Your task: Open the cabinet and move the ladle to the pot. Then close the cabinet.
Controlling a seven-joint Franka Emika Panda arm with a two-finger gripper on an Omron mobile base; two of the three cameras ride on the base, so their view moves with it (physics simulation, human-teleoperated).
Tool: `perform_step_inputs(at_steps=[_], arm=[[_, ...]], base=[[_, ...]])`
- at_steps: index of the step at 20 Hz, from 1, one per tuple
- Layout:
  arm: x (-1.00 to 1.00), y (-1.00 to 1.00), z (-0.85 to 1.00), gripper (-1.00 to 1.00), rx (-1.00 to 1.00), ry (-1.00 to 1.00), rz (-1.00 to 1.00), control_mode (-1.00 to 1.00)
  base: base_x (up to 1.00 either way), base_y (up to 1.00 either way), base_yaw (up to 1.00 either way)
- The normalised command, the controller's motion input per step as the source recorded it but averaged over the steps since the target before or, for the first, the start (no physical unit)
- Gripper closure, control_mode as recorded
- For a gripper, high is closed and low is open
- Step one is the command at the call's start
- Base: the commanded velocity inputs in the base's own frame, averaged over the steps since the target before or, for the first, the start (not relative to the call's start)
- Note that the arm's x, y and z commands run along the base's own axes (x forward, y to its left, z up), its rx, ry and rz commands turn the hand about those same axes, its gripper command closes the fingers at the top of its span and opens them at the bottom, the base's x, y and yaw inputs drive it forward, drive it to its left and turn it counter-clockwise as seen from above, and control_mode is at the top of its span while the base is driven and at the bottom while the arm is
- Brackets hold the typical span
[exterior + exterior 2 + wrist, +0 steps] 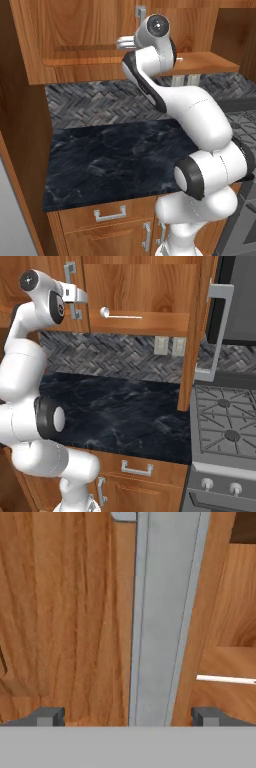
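Silver bar handle [167, 619] runs up the hand view close ahead, between the pincer's [129, 716] two fingertips [49, 716], which stand wide apart on either side of it without touching; a pale ladle handle [226, 679] shows at right on the shelf. Left base view: the arm bends up from lower right, its wrist raised at the cabinet [75, 40] over the dark marble worktop [115, 160]. Right base view: the right door [197, 331] stands swung open, the ladle [120, 315] lies on the inner shelf, and a gas stove [225, 426] sits at right.
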Motion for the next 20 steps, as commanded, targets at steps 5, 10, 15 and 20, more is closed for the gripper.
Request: perform_step_inputs(at_steps=[5, 10, 15, 20], arm=[[0.33, 0.01, -0.07, -1.0, 0.0, 0.0, 0.0, -1.0], [0.36, 0.06, -0.14, 1.0, 0.0, 0.0, 0.0, -1.0], [0.33, 0.06, -0.12, 1.0, 0.0, 0.03, 0.0, -1.0], [-0.07, 0.11, -0.03, 1.0, 0.0, 0.0, 0.0, -1.0]], base=[[0.0, 0.0, 0.0], [0.0, 0.0, 0.0], [0.0, 0.0, 0.0], [0.0, 0.0, 0.0]])
